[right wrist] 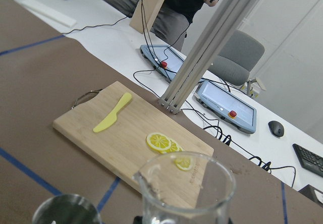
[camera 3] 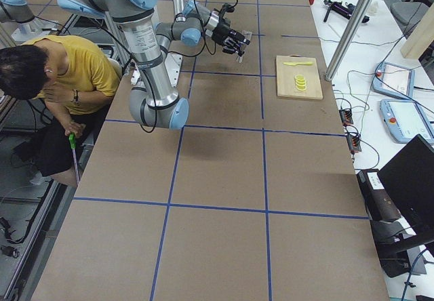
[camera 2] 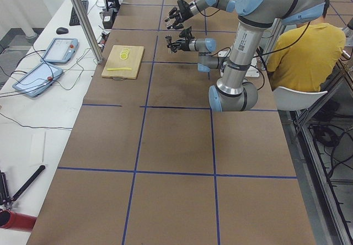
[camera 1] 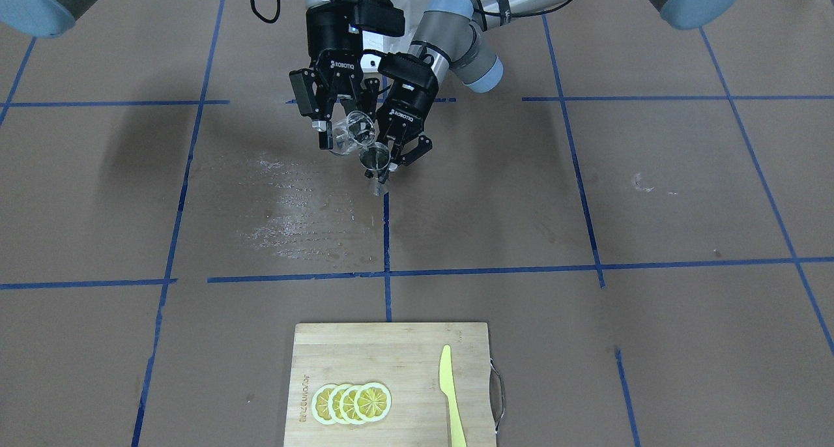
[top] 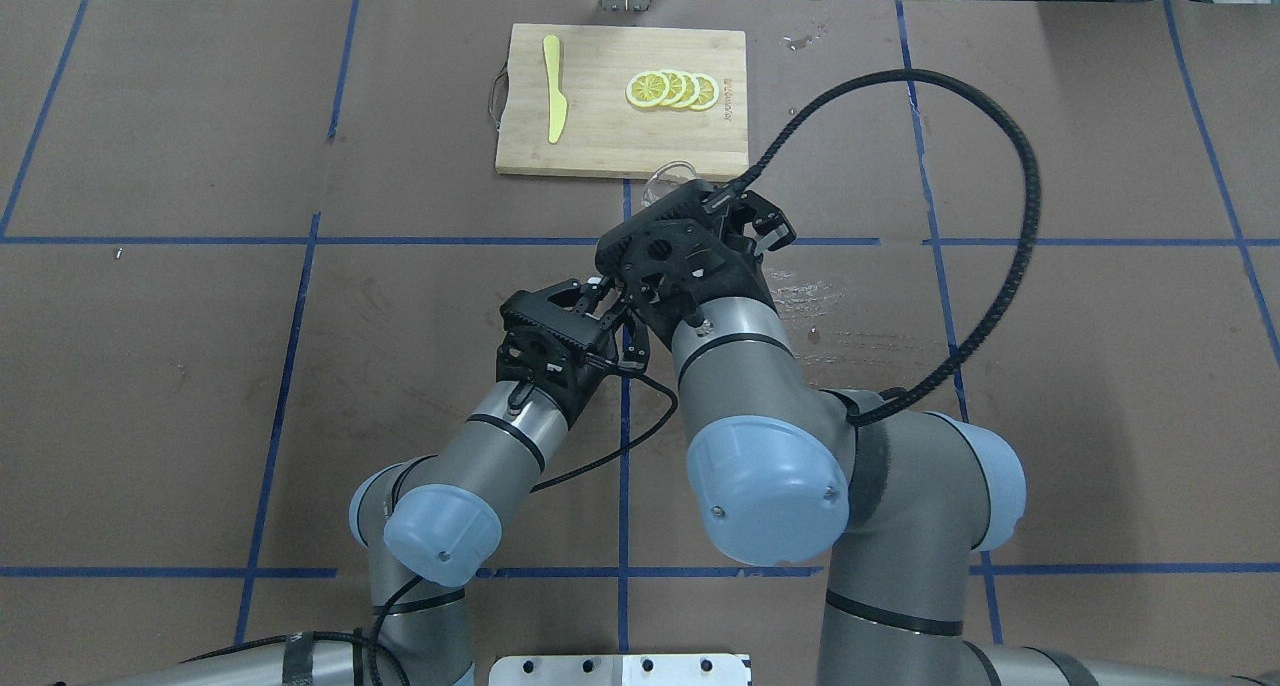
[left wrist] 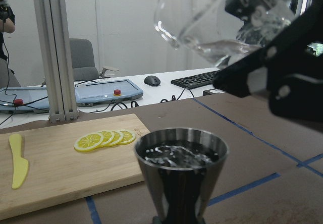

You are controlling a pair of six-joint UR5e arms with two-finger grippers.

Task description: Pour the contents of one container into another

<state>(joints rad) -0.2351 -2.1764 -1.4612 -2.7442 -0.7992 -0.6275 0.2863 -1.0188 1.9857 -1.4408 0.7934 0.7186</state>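
Exterior front-facing: right hand [camera 1: 343, 134] grips the glass cup [camera 1: 356, 129], tilted so it pours into the jigger [camera 1: 374, 155] clamped in left hand [camera 1: 392, 158].

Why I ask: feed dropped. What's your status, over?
Right tool shut on glass, left tool shut on jigger. Glass tilted above jigger, liquid in both. Nothing between them.

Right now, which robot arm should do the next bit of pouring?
Likely the right arm. Its right gripper holds the glass cup tilted over the jigger, with water in it. The left gripper just holds the jigger upright underneath.
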